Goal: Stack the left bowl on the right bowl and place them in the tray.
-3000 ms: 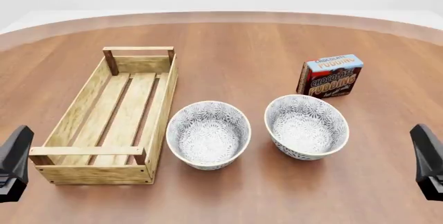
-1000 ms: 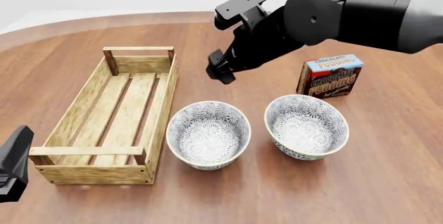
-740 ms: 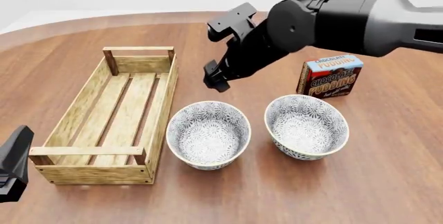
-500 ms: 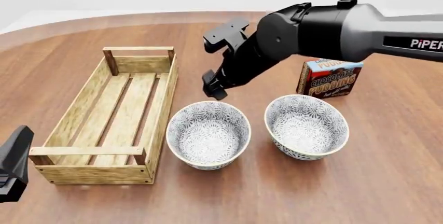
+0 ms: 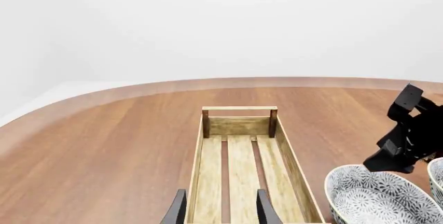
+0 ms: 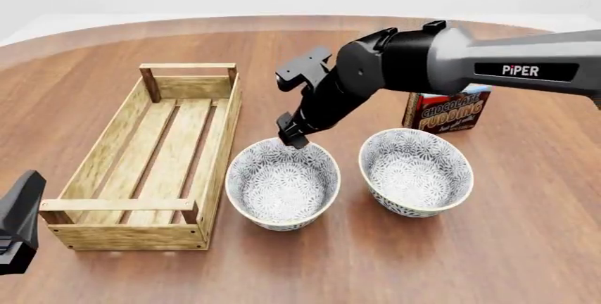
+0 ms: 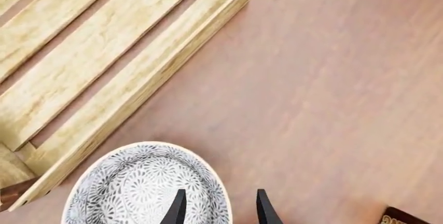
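The left bowl (image 6: 281,183), white with a grey floral pattern, sits beside the tray (image 6: 94,167), a long light-wood crate at the table's left. The right bowl (image 6: 416,172), of the same look, stands apart to its right. My right gripper (image 6: 292,132) hangs open just over the left bowl's far rim. In the right wrist view its fingers (image 7: 178,207) straddle the rim of the left bowl (image 7: 138,187), with nothing held. My left gripper (image 6: 19,221) rests open at the near left. Its wrist view shows the tray (image 5: 239,156) ahead of the gripper (image 5: 219,211).
A chocolate pudding box (image 6: 449,112) stands behind the right bowl, partly hidden by the right arm (image 6: 451,65), which spans the table's right half. The left wrist view also catches the left bowl (image 5: 381,198) and the right gripper (image 5: 405,143).
The right arm has swung in from the right and come down toward me. Its gripper has dropped from above the table's middle to the left bowl's far rim. The left arm has stayed still.
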### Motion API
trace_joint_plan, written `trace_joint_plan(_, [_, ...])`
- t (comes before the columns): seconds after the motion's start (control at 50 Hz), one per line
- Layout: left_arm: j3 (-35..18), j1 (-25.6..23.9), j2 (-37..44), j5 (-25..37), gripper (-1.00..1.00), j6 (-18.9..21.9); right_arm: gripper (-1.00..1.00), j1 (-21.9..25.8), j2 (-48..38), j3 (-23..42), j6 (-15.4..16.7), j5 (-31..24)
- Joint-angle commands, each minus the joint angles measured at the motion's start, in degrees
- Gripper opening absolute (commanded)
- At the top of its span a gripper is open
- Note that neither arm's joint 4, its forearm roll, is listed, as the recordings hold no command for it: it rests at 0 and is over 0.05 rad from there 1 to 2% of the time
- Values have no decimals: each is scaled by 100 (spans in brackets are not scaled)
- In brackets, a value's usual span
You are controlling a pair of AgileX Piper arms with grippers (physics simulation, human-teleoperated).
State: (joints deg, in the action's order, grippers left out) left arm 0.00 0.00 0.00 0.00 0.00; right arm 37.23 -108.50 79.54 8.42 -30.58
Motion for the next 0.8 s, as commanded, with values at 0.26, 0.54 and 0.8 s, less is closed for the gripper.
trace_joint_plan(0.26, [0, 0, 0, 0, 100, 0, 100, 37, -356, -104, -21, 175])
trace_joint_plan(0.54, [0, 0, 0, 0, 100, 0, 100, 87, -443, -184, -86, 245])
trace_joint_plan(0.8, [0, 0, 0, 0, 100, 0, 100, 133, -508, -311, -157, 373])
